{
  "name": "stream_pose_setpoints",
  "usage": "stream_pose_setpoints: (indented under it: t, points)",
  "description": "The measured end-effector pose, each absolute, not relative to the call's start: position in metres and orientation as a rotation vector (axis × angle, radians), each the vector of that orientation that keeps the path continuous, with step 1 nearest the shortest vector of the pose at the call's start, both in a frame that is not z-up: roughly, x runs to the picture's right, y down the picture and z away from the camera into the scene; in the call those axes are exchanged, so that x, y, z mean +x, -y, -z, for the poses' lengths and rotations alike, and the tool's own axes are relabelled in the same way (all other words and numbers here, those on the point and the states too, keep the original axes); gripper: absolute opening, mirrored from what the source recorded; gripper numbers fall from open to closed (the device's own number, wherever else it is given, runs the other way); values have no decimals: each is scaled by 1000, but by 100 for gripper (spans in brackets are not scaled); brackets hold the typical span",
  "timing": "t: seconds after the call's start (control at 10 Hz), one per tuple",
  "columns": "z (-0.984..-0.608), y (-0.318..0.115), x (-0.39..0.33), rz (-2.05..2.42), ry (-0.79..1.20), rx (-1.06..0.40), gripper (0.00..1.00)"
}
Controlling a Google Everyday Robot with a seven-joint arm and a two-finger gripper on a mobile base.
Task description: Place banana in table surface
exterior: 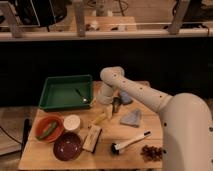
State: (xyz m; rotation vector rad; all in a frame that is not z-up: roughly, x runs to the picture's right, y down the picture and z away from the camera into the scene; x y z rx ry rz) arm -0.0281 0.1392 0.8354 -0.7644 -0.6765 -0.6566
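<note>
The banana [98,120] is small and yellow. It lies on the light tan table surface [107,155] near the middle, just right of a small white bowl. My gripper [113,107] hangs at the end of the white arm, just above and to the right of the banana's far end. I cannot tell whether it touches the banana. A grey cloth [132,118] lies on the table to the right of the gripper.
A green tray [65,93] holding a small utensil sits at the back left. An orange bowl with a green cucumber [47,129], a white bowl [72,122] and a dark bowl [67,145] stand front left. A wooden block [92,138], a brush [130,142] and a dark clump [150,151] lie in front.
</note>
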Motion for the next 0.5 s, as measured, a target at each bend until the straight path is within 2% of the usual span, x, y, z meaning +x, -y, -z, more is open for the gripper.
stream_pose_setpoints:
  t: [0.5]
  points:
    - [-826,-126,-27,662,680,-731,80]
